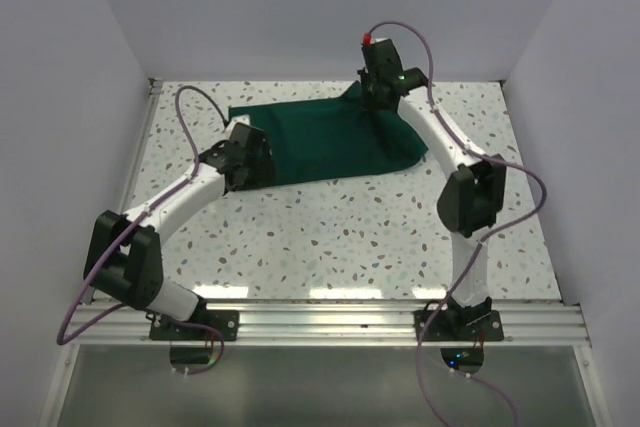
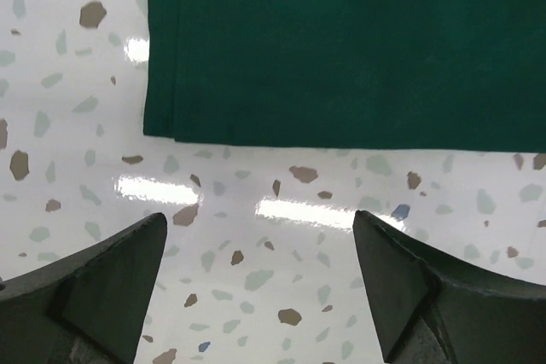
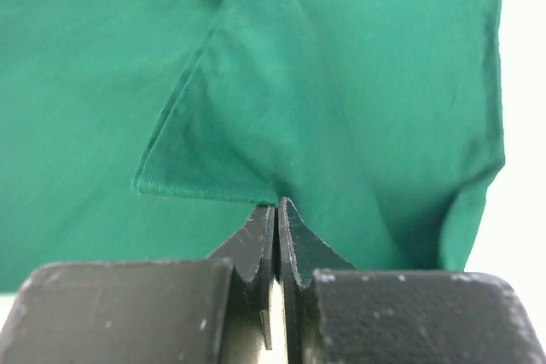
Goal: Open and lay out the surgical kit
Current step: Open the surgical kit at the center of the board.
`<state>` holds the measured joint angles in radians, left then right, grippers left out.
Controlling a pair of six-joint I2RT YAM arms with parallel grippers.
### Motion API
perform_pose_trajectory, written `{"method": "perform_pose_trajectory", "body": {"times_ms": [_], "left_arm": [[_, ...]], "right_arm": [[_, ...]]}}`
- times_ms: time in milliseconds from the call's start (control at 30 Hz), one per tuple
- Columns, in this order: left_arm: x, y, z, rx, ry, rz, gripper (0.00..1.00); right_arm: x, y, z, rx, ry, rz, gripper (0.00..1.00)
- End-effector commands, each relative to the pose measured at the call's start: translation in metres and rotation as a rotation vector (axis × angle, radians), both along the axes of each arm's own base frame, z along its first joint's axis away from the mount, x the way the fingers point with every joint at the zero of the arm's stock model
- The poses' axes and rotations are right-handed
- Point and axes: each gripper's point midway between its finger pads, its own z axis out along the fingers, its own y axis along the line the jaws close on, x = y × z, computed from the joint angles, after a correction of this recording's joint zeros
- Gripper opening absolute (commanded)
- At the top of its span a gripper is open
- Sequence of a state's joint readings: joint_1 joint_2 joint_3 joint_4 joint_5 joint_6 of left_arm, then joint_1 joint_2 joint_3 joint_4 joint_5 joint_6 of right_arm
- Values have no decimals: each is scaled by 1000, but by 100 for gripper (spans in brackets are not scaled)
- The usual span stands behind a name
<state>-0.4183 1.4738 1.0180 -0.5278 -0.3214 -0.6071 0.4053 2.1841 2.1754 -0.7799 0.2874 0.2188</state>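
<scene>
Item under inspection: the dark green cloth (image 1: 320, 142) of the surgical kit. It lies as a partly unfolded bundle on the table (image 1: 330, 237), toward the far edge and roughly midway between the left and right edges. No tray or instruments are visible; if present, they are inside the folds.

Right pincer (image 3: 277, 210): pressed together on the cloth at the bundle's far right part. A triangular flap stands up in a peak from the bundle to the pincer tips, and the fabric around it is drawn into creases. Judgement: the hold is on an outer corner flap because this is the layer that must come away next for the wrap to open further.

Left pincer (image 2: 260, 229): spread wide and holding nothing. It hangs over bare table just off the bundle's near edge, by its near left corner, where the stacked layers show as parallel folds. It does not touch the cloth. Judgement: it is stationed there either to steady the bundle or to take the next flap.

Unfolding is well under way; the bundle is already opened out sideways into a long, wide strip.
</scene>
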Motion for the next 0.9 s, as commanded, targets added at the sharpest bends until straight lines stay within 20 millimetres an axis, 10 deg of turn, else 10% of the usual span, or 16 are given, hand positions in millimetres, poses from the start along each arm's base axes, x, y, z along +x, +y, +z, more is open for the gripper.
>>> {"method": "perform_pose_trajectory", "body": {"times_ms": [0, 67, 233, 400, 567, 867], "left_arm": [[36, 1, 37, 19, -100, 1, 95], [45, 3, 43, 20, -114, -3, 95], [67, 16, 60, 28, -163, 18, 95], [79, 29, 69, 24, -193, 59, 95], [75, 20, 62, -36, -176, 70, 93], [37, 2, 27, -68, -82, 109, 94]], "right_arm": [[-69, 46, 74, 155, -78, 218, 0], [-112, 60, 109, 212, -130, 340, 0], [-242, 78, 103, 393, 18, 682, 0], [-320, 9, 86, 332, 15, 585, 0], [-326, -97, 50, 74, -17, 88, 0], [-310, -94, 3, -48, 222, -59, 0]]}}
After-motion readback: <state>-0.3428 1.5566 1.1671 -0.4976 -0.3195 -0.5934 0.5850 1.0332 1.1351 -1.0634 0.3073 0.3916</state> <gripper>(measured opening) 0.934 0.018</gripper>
